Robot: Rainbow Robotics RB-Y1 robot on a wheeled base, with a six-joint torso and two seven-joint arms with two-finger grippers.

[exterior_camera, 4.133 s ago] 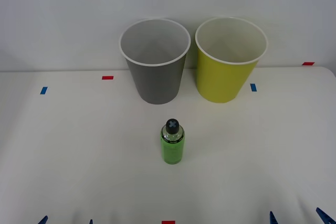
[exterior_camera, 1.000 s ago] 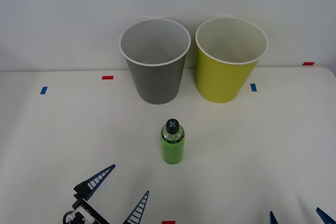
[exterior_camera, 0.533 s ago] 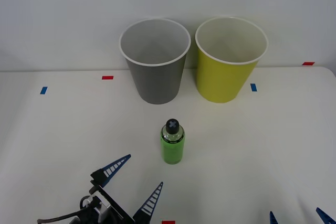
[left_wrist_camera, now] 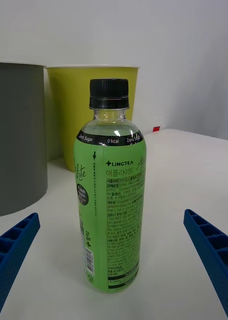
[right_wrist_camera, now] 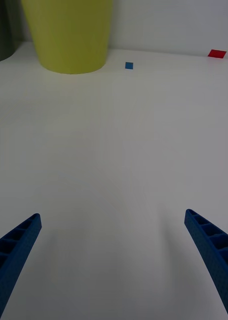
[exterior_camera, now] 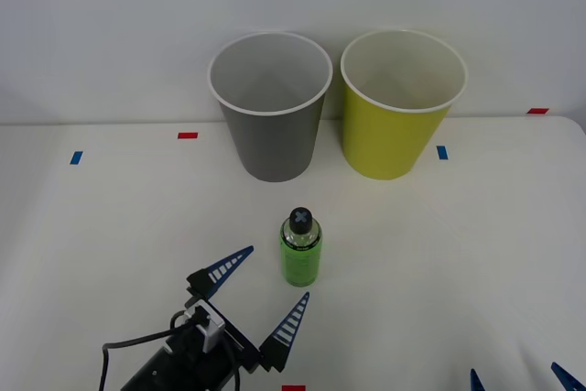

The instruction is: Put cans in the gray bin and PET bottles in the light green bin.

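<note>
A small PET bottle (exterior_camera: pixel 300 250) with a bright green label and black cap stands upright in the middle of the white table; the left wrist view has this bottle (left_wrist_camera: pixel 110 200) straight ahead between my fingers. My left gripper (exterior_camera: pixel 271 297) is open, just short of the bottle on its near-left side and not touching it. Behind the bottle stand the gray bin (exterior_camera: pixel 270 107) and, to its right, the light green bin (exterior_camera: pixel 400 103). My right gripper (right_wrist_camera: pixel 114 260) is open over bare table at the near right, its tips (exterior_camera: pixel 513 377) at the bottom edge. No cans are in view.
Red tape marks (exterior_camera: pixel 188 135) and blue tape marks (exterior_camera: pixel 76 157) dot the tabletop. A white wall rises right behind the bins. The table's right edge (exterior_camera: pixel 579 135) is well to the right of the light green bin.
My left arm has come up from the near-left edge toward the bottle, fingers open throughout. The bottle, bins and right gripper have not moved.
</note>
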